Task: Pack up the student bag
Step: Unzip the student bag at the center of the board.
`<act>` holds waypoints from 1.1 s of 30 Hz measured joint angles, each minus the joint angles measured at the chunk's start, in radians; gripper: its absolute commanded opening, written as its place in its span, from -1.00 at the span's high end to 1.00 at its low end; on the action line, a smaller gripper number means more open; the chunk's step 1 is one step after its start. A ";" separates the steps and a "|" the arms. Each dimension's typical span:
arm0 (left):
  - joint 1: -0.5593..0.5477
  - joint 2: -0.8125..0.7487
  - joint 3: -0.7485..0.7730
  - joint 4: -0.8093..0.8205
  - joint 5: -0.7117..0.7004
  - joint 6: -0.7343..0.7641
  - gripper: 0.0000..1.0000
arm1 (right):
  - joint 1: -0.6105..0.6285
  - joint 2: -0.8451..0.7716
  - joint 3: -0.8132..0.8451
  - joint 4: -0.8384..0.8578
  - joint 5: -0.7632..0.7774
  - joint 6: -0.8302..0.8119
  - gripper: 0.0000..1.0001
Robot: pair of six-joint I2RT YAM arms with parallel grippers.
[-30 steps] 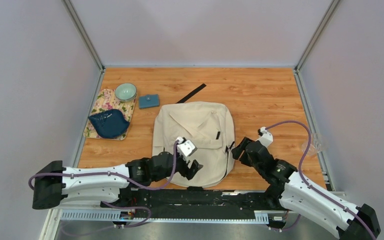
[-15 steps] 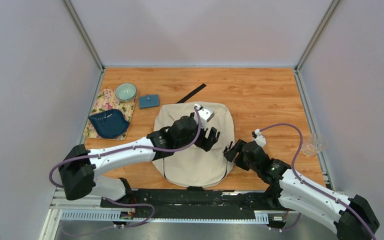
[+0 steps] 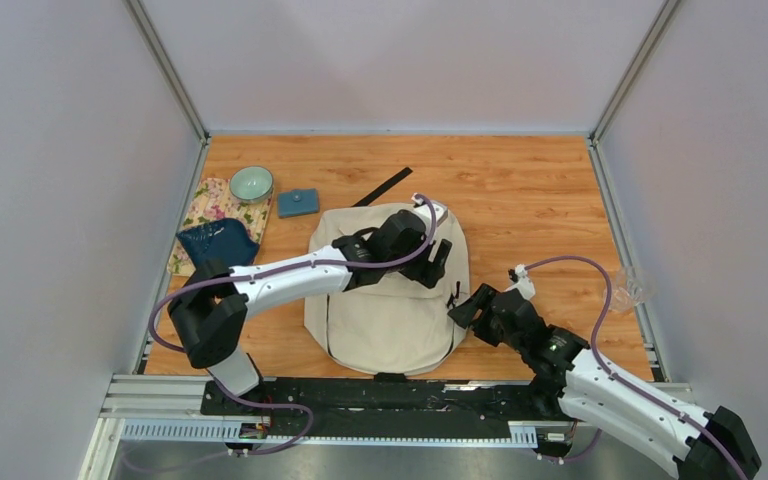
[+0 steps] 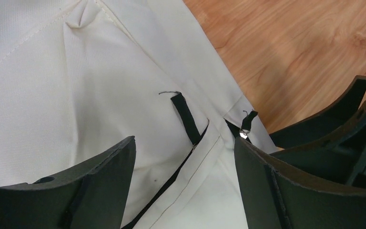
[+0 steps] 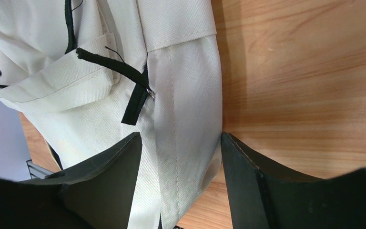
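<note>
— Where is the student bag (image 3: 385,310) lying?
— Flat on the table (image 3: 520,190). The left gripper (image 4: 183,143) and right gripper (image 5: 179,136) are hovering open and empty at its right edge; the left should be centring on the zipper pull (image 4: 244,130).

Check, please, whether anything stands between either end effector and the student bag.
Nothing visible does. The left end effector hangs open directly over the student bag, above its cream fabric, and the right end effector stands open at the bag's side edge. No other object lies in either gap.
</note>
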 measured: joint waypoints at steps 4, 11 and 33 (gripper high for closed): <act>0.000 0.037 0.059 -0.043 -0.017 0.001 -0.65 | 0.000 -0.008 0.000 -0.008 0.000 0.000 -0.30; 0.000 0.111 0.129 -0.096 -0.032 0.005 -0.60 | 0.000 0.000 0.000 -0.020 -0.001 -0.001 -0.30; -0.021 0.299 0.304 -0.236 -0.111 0.007 -0.24 | 0.000 0.003 0.007 -0.039 0.000 -0.025 -0.29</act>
